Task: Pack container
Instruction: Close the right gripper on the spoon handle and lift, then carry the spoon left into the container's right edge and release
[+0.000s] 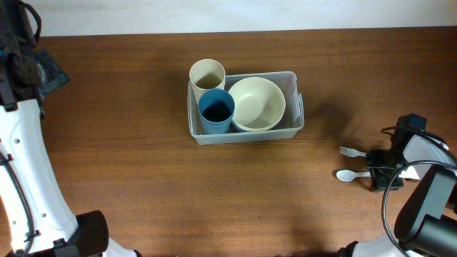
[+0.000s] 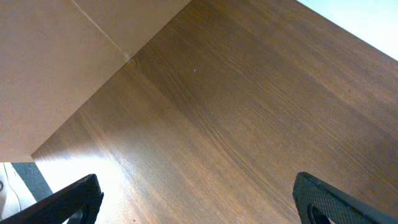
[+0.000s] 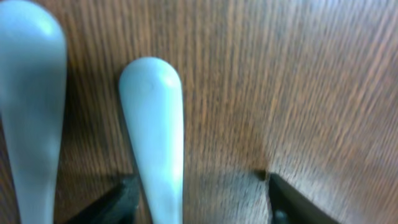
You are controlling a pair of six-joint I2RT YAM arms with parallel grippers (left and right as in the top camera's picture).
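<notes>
The clear plastic container stands at the middle of the table. It holds a cream bowl, a blue cup and a cream cup. A white fork and a white spoon lie on the table at the right. My right gripper is down at their handle ends. In the right wrist view it is open, with one white handle between its fingers close to the left finger, and the other handle outside. My left gripper is open and empty over bare wood at the far left.
The table's back edge and a pale wall run along the top of the overhead view. A seam between wood and a tan surface shows in the left wrist view.
</notes>
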